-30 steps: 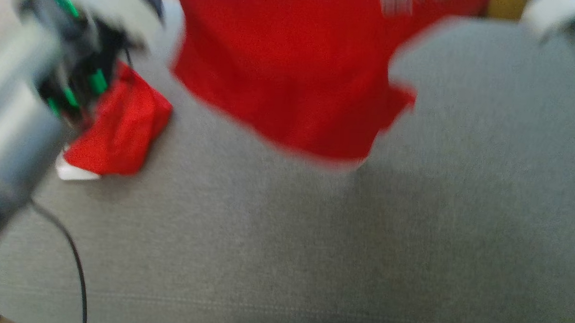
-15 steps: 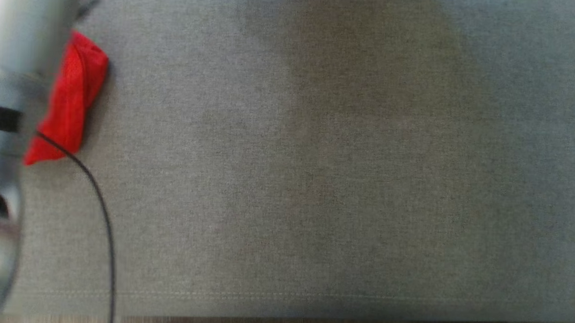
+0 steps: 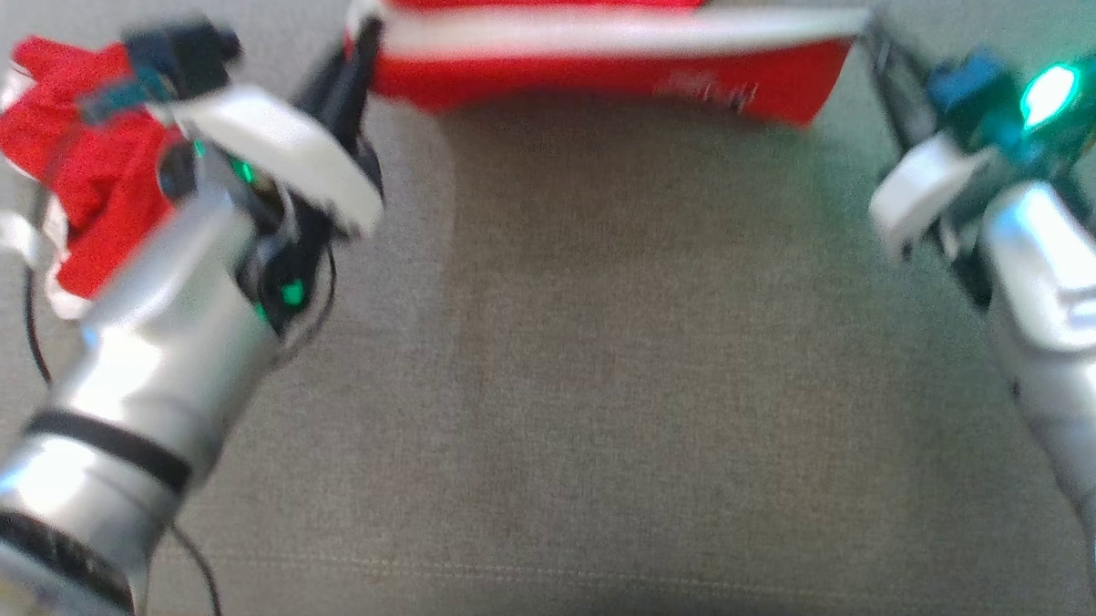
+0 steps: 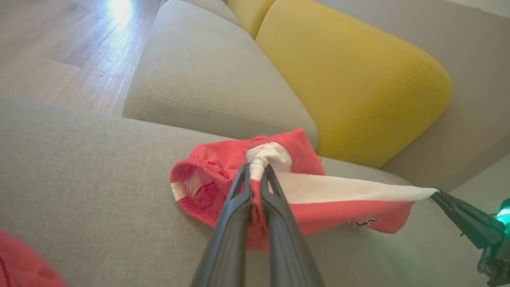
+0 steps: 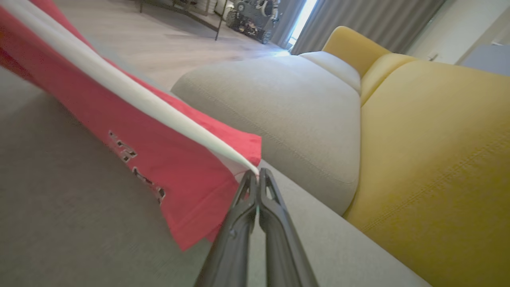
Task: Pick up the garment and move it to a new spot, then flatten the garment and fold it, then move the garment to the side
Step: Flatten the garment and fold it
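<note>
the pair of red shorts with white side stripes is stretched taut between both arms, low over the grey fabric sofa seat. the left jaws are pinched tight on the bunched waist end of a white stripe, and the right jaws are closed on the far white edge. the pick-up looks done; laying it down, flattening, folding and moving it aside are left.

The garment spans part of the seat cushion between the left gripper and the right gripper, with a smaller bundle near the cushion's left edge.
</note>
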Available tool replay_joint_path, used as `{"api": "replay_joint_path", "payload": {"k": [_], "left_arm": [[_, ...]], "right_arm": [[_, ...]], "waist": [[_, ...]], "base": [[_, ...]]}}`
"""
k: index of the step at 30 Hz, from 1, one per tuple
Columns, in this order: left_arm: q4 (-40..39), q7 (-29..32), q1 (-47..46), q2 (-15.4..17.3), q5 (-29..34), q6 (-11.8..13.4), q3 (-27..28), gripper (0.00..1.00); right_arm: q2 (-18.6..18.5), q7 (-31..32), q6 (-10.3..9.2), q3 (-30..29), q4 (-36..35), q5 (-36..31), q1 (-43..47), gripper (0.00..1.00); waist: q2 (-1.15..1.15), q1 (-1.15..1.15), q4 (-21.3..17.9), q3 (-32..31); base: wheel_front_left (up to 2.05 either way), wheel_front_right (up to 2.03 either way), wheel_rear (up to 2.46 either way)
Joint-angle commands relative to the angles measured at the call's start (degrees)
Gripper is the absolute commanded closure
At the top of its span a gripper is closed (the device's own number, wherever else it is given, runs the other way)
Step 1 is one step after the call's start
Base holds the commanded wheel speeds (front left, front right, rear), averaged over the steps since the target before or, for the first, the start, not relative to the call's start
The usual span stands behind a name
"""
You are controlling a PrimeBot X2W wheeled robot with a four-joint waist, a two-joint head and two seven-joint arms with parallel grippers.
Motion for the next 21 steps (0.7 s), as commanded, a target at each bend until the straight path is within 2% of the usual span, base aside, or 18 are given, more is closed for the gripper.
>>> {"api": "replay_joint_path", "payload": {"k": [1, 9, 13, 14, 21], "left_arm": [[-1.0, -0.7, -0.1, 2.6, 1.4, -0.3, 0.7, 1.0], [-2.2, -0.7, 9.9, 4.5, 6.1, -0.6, -4.1, 1.0], [-4.1, -0.7, 14.0, 5.2, 7.4, 0.0, -4.3, 1.0], [-4.1, -0.7, 14.0, 5.2, 7.4, 0.0, -4.3, 1.0], [-8.5, -0.7, 20.5, 7.5, 9.2, 1.4, -5.1, 1.0]], "right_arm": [[-1.2, -0.4, -0.05, 2.3, -0.7, 1.6, 1.1, 1.0], [-6.1, 2.6, -0.05, 15.6, -1.4, 11.1, 7.3, 1.0], [-9.8, 5.3, -0.05, 22.0, -4.4, 17.0, 9.8, 1.0], [-9.8, 5.3, -0.05, 22.0, -4.4, 17.0, 9.8, 1.0], [-16.9, 10.4, -0.05, 30.8, -12.4, 26.7, 12.3, 1.0]], "waist": [[0.0, 0.0, 0.5, -3.2], [0.0, 0.0, 0.8, -9.3], [0.0, 0.0, 0.7, -11.3], [0.0, 0.0, 0.7, -11.3], [0.0, 0.0, 0.3, -14.2]], "base": [[0.0, 0.0, 0.0], [0.0, 0.0, 0.0], [0.0, 0.0, 0.0], [0.0, 0.0, 0.0], [0.0, 0.0, 0.0]]}}
